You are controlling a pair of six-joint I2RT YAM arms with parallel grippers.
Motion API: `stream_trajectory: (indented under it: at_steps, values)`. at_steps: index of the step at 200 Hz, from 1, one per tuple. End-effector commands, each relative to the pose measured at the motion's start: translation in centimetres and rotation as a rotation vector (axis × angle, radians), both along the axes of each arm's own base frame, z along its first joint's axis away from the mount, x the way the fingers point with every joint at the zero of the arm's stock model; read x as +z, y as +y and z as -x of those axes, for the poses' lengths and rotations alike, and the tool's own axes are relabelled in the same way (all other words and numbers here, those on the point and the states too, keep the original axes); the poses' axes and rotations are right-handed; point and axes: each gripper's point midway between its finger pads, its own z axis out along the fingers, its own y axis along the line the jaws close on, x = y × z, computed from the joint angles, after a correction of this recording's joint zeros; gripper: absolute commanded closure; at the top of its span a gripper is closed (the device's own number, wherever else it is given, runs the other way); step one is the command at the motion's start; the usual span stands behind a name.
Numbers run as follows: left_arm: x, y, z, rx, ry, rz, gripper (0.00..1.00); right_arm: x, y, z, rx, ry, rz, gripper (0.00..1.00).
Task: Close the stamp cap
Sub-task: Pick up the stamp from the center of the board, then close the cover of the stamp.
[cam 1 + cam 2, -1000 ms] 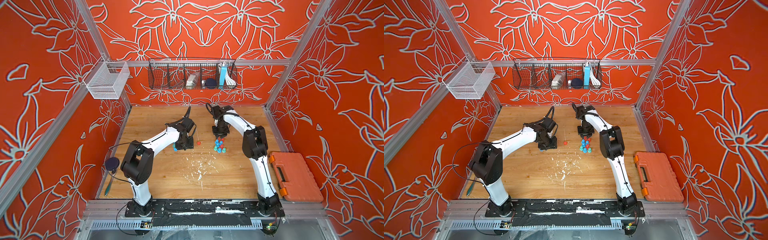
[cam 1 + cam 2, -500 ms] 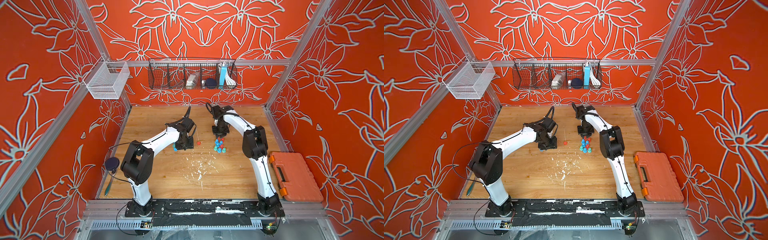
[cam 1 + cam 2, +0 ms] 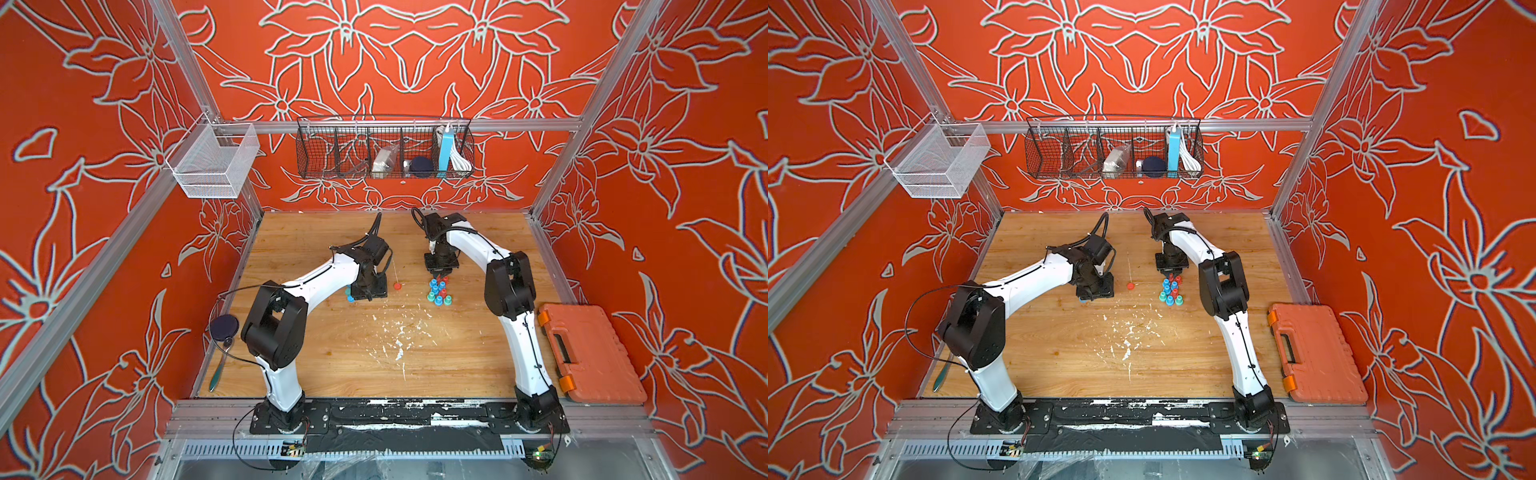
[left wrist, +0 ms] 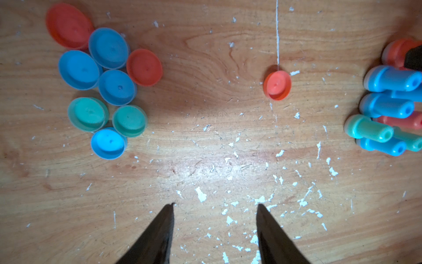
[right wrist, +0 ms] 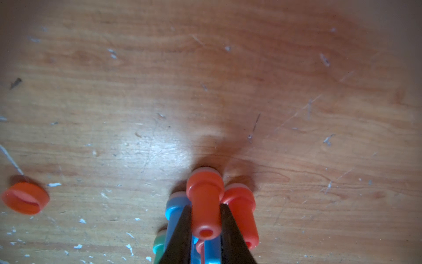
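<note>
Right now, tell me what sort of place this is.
Most likely a robot test booth: two robot arms bolted to a base rail at a wooden tabletop, aluminium-framed walls printed with red flowers, and a hung wire basket of oddments.

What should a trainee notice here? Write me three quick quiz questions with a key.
1. True or false: the left gripper is holding a cap.
2. What colour is the stamp clamped in the right gripper? A blue, B red, C green.
3. How many green caps lie in the cap pile?

Key: 1 false, its jaws are open and empty; 2 B; 3 two.
</note>
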Motion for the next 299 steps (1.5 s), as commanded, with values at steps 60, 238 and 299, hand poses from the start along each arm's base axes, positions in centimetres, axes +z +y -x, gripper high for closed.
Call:
stream_trajectory:
  at_steps: [60, 238, 299]
  values:
    - [0.9, 1.5, 0.0, 0.022, -0.021, -0.019, 0.42, 3.9, 0.5, -0.3, 0.024, -0.053, 0.033, 0.87]
    - [0.7, 5.5, 1.3, 0.093, -0.020, -0.069, 0.43, 5.7, 10.7, 4.6, 0.190, 0.042, -0.076, 0.99]
    - [0.6, 5.8, 1.8, 0.101, -0.015, -0.073, 0.43, 3.4, 12.2, 5.1, 0.196, 0.068, -0.072, 1.00]
